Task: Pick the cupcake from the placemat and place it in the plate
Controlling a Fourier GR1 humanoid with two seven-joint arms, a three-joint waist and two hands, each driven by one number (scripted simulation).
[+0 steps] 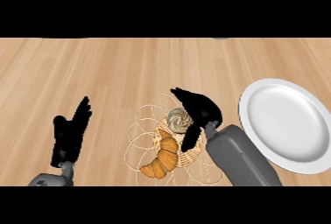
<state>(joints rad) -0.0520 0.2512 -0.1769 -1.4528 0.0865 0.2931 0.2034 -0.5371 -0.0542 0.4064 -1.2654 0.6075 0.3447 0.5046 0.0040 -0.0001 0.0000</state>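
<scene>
open counter: bare wood across the far side and between placemat (pixel 145 135) and left hand (pixel 70 133) | obstacle: croissant (pixel 163 158) lies against cupcake (pixel 180 120), near side | placemat-to-plate (pixel 284 127) gap: filled by right hand (pixel 197 111) and forearm

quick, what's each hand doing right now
Left hand: open, fingers straight, holding nothing, resting at the view's left.
Right hand: over the placemat, fingers still straight, the cupcake between them and the thumb; the croissant lies beside it.
</scene>
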